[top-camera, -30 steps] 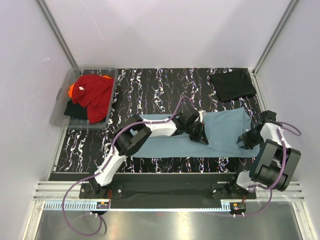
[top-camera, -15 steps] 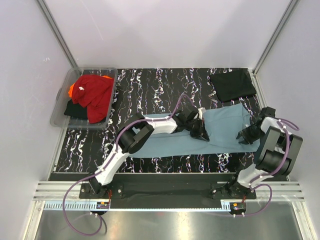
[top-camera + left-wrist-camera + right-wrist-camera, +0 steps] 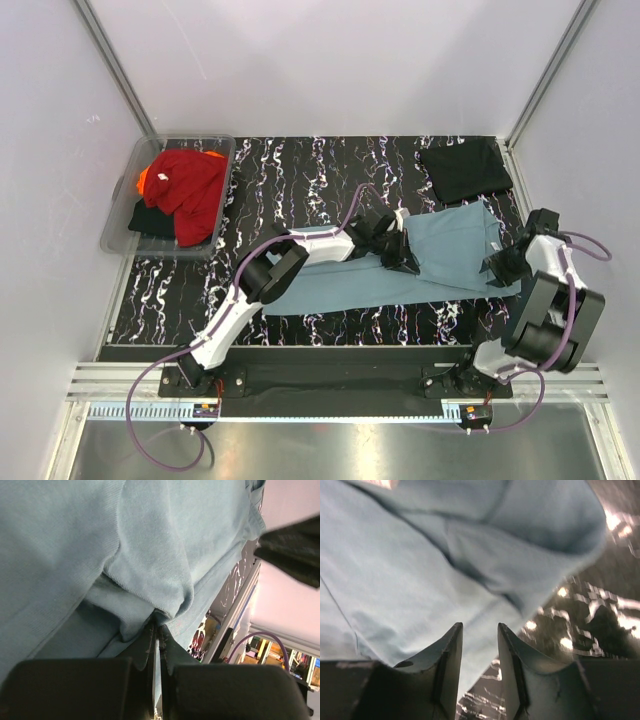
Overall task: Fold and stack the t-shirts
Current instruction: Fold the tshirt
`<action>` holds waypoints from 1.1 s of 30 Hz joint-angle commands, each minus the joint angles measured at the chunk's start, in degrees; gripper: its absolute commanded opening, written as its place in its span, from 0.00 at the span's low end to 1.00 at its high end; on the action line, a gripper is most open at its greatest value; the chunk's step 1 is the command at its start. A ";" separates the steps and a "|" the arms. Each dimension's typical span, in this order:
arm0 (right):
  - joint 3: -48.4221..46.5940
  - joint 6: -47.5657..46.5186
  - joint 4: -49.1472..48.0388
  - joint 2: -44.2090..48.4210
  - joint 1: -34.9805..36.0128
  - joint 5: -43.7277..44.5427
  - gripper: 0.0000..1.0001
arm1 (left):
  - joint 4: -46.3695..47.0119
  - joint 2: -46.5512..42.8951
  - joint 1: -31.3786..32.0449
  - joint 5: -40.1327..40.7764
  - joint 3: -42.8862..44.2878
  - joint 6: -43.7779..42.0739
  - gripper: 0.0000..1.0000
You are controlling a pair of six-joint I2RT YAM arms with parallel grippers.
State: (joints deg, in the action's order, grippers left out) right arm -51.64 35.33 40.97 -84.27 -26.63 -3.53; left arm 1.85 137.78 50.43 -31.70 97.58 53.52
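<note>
A dusty teal-blue t-shirt (image 3: 450, 255) lies stretched across the patterned table, its right end angled toward the back. My left gripper (image 3: 398, 258) is over its middle and shut on a bunched fold of the teal fabric (image 3: 145, 585), its fingertips (image 3: 159, 625) pinched together. My right gripper (image 3: 497, 268) is at the shirt's right edge, open, with its jaws apart (image 3: 479, 627) over the teal cloth (image 3: 410, 565) and nothing between them. A folded black t-shirt (image 3: 465, 170) lies at the back right.
A clear plastic tub (image 3: 122, 222) at the back left holds a red shirt (image 3: 190, 185), an orange one (image 3: 145, 180) and a black one (image 3: 150, 218). White walls enclose the table. The dark marbled tabletop (image 3: 600, 605) shows beside the shirt's edge.
My left gripper has moved slightly toward the back with the teal fold in it. The shirt's right end has swung toward the back right. My right gripper has shifted back and right.
</note>
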 commanded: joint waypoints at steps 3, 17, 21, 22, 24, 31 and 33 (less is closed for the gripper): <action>4.00 4.39 2.27 4.99 0.00 0.11 0.42 | 3.51 -1.28 -0.25 -0.73 0.51 1.15 0.00; 6.81 7.47 -1.51 5.71 0.00 4.48 0.41 | 7.55 -1.11 0.01 -4.15 0.86 3.43 0.00; 6.81 7.47 -2.74 4.82 0.00 4.85 0.42 | 14.21 0.30 -0.42 -6.78 1.12 9.31 0.00; 6.64 7.47 -2.74 5.16 0.00 4.85 0.42 | 15.80 0.65 -0.51 -7.23 1.12 10.80 0.00; 6.46 7.82 -2.65 5.78 0.00 4.94 0.43 | 18.46 1.70 -0.86 -8.37 2.00 14.76 0.00; 6.55 8.35 -4.32 6.40 0.00 4.85 0.44 | 19.86 3.64 -2.27 -7.67 4.20 16.44 0.00; 6.55 8.70 -4.84 6.14 0.00 4.41 0.44 | 21.26 4.52 -2.62 -7.85 4.46 17.67 0.00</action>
State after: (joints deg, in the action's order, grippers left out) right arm -44.73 42.78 38.17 -79.24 -26.63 -0.05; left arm 17.85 140.92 48.77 -37.80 99.74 68.49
